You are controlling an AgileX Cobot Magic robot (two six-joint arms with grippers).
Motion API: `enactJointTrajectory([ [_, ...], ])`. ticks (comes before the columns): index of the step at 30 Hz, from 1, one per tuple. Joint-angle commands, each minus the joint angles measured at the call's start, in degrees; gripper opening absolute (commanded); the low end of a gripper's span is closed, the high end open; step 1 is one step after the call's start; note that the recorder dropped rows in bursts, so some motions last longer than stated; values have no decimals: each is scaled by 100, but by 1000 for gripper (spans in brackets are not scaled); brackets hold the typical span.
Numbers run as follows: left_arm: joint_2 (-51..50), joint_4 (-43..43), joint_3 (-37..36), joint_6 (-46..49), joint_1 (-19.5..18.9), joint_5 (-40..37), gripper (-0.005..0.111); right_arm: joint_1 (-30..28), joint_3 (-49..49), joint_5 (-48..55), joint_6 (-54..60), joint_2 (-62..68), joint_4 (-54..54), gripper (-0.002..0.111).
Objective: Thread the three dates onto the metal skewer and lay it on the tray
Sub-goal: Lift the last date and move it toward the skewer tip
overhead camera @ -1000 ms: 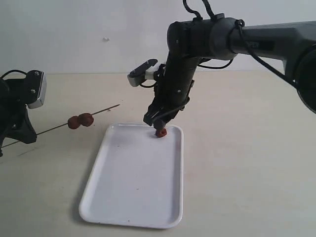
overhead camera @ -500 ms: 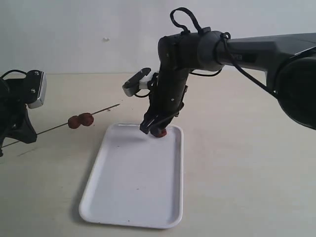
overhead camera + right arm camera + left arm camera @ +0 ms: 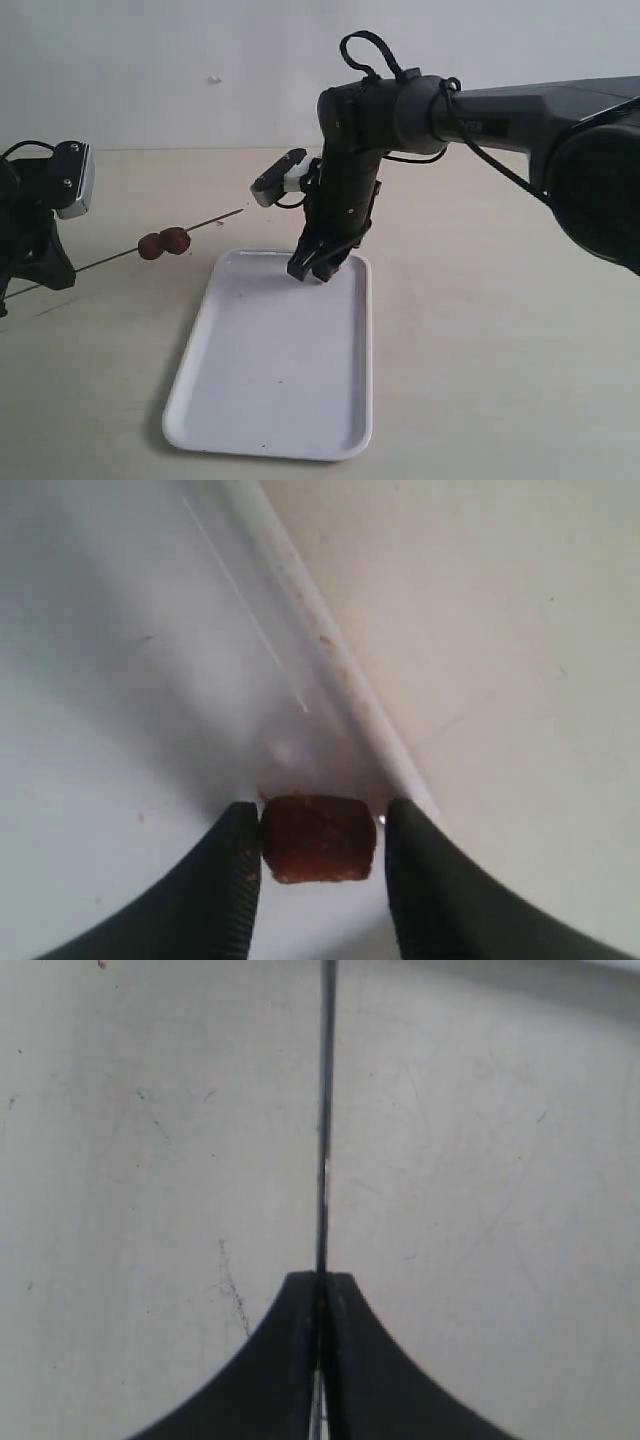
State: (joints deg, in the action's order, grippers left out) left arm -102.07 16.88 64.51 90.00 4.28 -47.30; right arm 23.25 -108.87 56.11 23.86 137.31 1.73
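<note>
table (image 3: pixel 500 350): pale beige top; everything we see sits on or over it.
R arm (image 3: pixel 500 100): big black arm coming in from the right of the ext. view, bent down over the tray's far end.
tray (image 3: pixel 270 400): white, flat on the table, center-front, long side running away from the cam; a few tiny dark specks on its floor.
L arm (image 3: pixel 30 220): black w/ a white block, at the far left edge of the ext. view.
R gripper (image 3: pixel 316 268): pointing down, tips at the tray floor by the far right corner. Jaws bracket the third date; one pad touches it, the other is too close to call, so we can't tell if it is clamped.
L gripper (image 3: pixel 320 1278): jaws pinched tight on the skewer.
skewer (image 3: pixel 210 224): thin grey rod, held off the table, tilted up toward the right, left of the tray.
two dates (image 3: pixel 163 243): dark red-brown, touching each other, threaded mid-skewer.
third date (image 3: pixel 318 838): red-brown, resting on the tray just beside its rim, between the R gripper's fingers (image 3: pixel 225 880).
</note>
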Motion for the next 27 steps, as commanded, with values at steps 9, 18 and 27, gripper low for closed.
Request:
enactJointTrajectory([
  [9, 63, 132, 11, -46, -26, 109, 0, 10, -63, 74, 15, -72, -60, 32],
  [18, 63, 169, 11, -35, -26, 127, 0, 10, -63, 144, 15, -533, -17, 32],
  [27, -142, 641, 11, 185, -26, 12, 0, 10, -63, 1142, 1168, -1627, 279, 32],
])
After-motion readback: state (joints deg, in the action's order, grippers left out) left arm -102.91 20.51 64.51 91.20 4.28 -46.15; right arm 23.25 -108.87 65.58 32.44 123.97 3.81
